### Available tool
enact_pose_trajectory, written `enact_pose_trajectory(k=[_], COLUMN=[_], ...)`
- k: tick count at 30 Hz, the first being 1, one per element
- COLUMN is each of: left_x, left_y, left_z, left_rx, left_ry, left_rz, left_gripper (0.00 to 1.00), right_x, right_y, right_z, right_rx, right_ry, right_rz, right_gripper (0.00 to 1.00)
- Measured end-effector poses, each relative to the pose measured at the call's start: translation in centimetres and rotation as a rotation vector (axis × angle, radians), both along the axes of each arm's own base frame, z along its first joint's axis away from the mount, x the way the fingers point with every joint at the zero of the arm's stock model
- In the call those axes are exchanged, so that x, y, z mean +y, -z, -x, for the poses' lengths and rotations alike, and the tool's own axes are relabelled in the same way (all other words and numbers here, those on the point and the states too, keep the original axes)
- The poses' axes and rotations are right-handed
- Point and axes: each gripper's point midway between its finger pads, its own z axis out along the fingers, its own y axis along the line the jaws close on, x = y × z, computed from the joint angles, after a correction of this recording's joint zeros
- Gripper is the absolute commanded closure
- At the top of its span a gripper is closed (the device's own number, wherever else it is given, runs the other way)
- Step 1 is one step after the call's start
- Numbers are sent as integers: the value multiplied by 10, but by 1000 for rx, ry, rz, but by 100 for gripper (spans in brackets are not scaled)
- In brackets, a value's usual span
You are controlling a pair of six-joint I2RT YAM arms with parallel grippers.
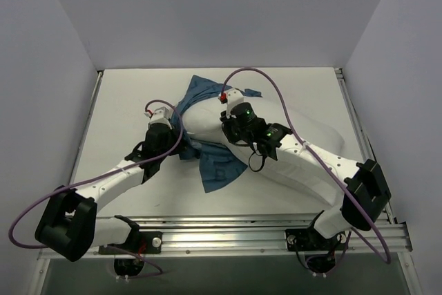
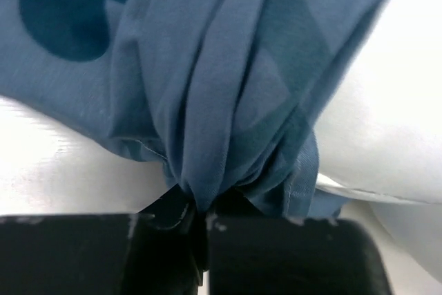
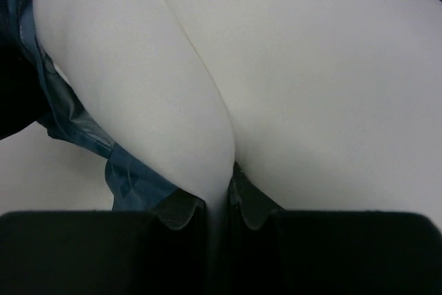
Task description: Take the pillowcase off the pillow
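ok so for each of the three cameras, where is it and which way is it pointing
Top external: above and behind the bases, looking down at the table; both arms show.
Left wrist: on the left gripper, facing bunched pillowcase; jaws shut on it.
Right wrist: on the right gripper, facing the pillow; jaws pinch it.
All views share pillowcase and pillow.

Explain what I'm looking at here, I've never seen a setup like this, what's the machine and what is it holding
Two robot arms are bolted to the near edge of a table. One picture looks down from above; the other two come from small cameras on each wrist. On the table lies a white pillow, partly inside a blue pillowcase. The left hand is shut on a bunched fold of the pillowcase. The right hand is shut on a pinch of the pillow itself.
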Motion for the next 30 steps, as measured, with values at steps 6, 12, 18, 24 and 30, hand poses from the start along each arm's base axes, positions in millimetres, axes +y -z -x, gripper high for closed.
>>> enact_pose_trajectory(k=[6,12,18,24,30], left_x=[27,99,154,173,192], left_y=[10,12,26,32,-3], left_z=[-13,-26,-25,-49,-97], left_rx=[18,10,37,97,106], left_ry=[-167,-492,-696,-764,-777], left_rz=[-19,27,-26,-85,-115], left_gripper=[98,93,92,93,93], right_x=[-7,-34,-56,-74,-80], right_y=[-9,-55,-80,-98,-157], right_z=[15,48,78,86,81], right_rx=[16,-31,-52,-60,-145], right_ry=[-59,-123,-174,-154,-124], right_rz=[14,-41,-79,-86,-139], right_gripper=[100,100,100,100,100])
